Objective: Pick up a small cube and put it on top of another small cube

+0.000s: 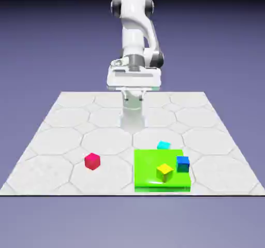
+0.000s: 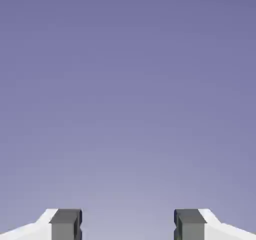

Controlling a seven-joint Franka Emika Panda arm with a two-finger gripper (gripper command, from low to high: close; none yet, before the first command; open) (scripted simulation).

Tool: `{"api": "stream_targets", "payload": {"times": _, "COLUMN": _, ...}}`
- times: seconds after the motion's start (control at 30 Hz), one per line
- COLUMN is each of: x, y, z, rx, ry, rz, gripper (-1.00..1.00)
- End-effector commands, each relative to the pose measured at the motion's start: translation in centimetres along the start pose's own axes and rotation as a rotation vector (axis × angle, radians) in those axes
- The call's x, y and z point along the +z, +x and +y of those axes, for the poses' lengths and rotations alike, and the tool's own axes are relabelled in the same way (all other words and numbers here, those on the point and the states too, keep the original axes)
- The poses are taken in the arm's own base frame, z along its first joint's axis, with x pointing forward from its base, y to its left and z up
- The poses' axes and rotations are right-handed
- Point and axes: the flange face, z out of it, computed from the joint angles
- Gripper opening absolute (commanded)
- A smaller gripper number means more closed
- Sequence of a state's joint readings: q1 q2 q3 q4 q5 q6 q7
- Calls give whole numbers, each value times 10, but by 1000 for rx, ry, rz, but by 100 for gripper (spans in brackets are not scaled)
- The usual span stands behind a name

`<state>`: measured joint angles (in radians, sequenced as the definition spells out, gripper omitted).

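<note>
Hand (image 2: 128, 226) spread, empty; cyan cube (image 1: 163, 145) seemingly touches green slab (image 1: 162, 170).

Two cubes (image 1: 173, 168) on slab (image 1: 147, 177) — small cube (image 1: 163, 145) just behind it.

The table (image 1: 62, 122) is pale grey-white with a pattern of big eight-sided tiles, and the backdrop (image 1: 41, 34) behind it is plain blue-violet. On the table are a bright green pad (image 1: 150, 164), a yellow cube (image 1: 164, 172), a dark blue cube (image 1: 182, 163), a small cyan cube (image 1: 163, 145) and a pinkish-red cube (image 1: 92, 161). The robot arm (image 1: 135, 29) is white with dark grey joints, and the pincer (image 2: 128, 225) has dark grey fingertips (image 2: 65, 225) on white fingers.
</note>
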<state>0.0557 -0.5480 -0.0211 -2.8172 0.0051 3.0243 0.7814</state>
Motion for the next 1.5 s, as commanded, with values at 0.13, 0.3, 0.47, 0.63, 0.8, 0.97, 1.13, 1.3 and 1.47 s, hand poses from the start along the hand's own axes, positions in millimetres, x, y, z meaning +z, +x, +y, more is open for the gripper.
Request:
{"api": "stream_targets", "payload": {"times": 0.13, "x": 41, "y": -55, "z": 4, "rx": 131, "ry": -77, "rz": -188, "gripper": 0}}
{"api": "stream_targets", "payload": {"times": 0.3, "x": 72, "y": -115, "z": 14, "rx": 240, "ry": -205, "rz": -342, "gripper": 0}}
{"api": "stream_targets", "payload": {"times": 0.47, "x": 94, "y": -177, "z": 31, "rx": 327, "ry": -373, "rz": -448, "gripper": 0}}
{"api": "stream_targets", "payload": {"times": 0.63, "x": 105, "y": -234, "z": 56, "rx": 393, "ry": -567, "rz": -496, "gripper": 0}}
{"api": "stream_targets", "payload": {"times": 0.8, "x": 108, "y": -270, "z": 78, "rx": 428, "ry": -711, "rz": -492, "gripper": 0}}
{"api": "stream_targets", "payload": {"times": 0.97, "x": 126, "y": -278, "z": 84, "rx": 429, "ry": -704, "rz": -495, "gripper": 0}}
{"api": "stream_targets", "payload": {"times": 1.13, "x": 142, "y": -291, "z": 95, "rx": 428, "ry": -702, "rz": -494, "gripper": 0}}
{"api": "stream_targets", "payload": {"times": 1.3, "x": 155, "y": -307, "z": 113, "rx": 428, "ry": -711, "rz": -492, "gripper": 0}}
{"api": "stream_targets", "payload": {"times": 1.47, "x": 151, "y": -300, "z": 106, "rx": 428, "ry": -706, "rz": -493, "gripper": -100}}
